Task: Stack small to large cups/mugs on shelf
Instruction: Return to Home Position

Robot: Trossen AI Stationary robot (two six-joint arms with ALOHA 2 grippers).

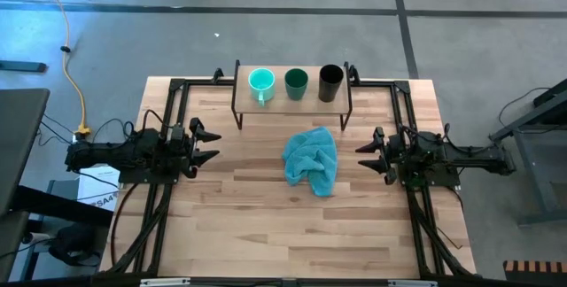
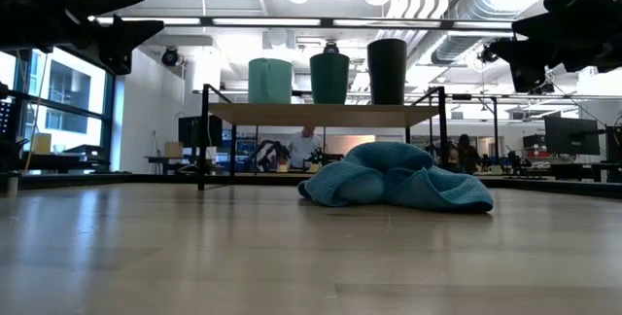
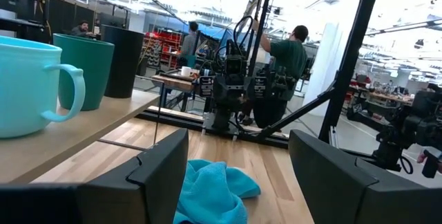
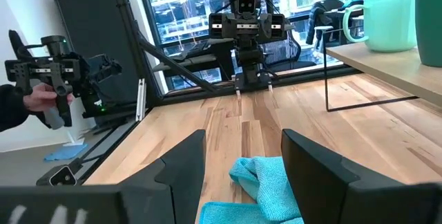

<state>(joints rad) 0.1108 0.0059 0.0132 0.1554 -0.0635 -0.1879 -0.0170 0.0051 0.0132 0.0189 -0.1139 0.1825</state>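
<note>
Three cups stand upright in a row on the shelf (image 1: 292,105) at the table's far side: the light turquoise mug (image 1: 260,82) on the left, the dark green cup (image 1: 296,81) in the middle, the taller black cup (image 1: 330,81) on the right. They also show in the low view (image 2: 270,80) (image 2: 329,78) (image 2: 387,71). My left gripper (image 1: 213,143) is open and empty at the table's left side. My right gripper (image 1: 363,158) is open and empty at the right side. Each is well clear of the shelf.
A crumpled teal cloth (image 1: 312,160) lies on the tabletop between the two grippers, in front of the shelf. The shelf stands on thin black legs (image 2: 203,137). Black arm frames run along both table sides. People stand in the room beyond the table.
</note>
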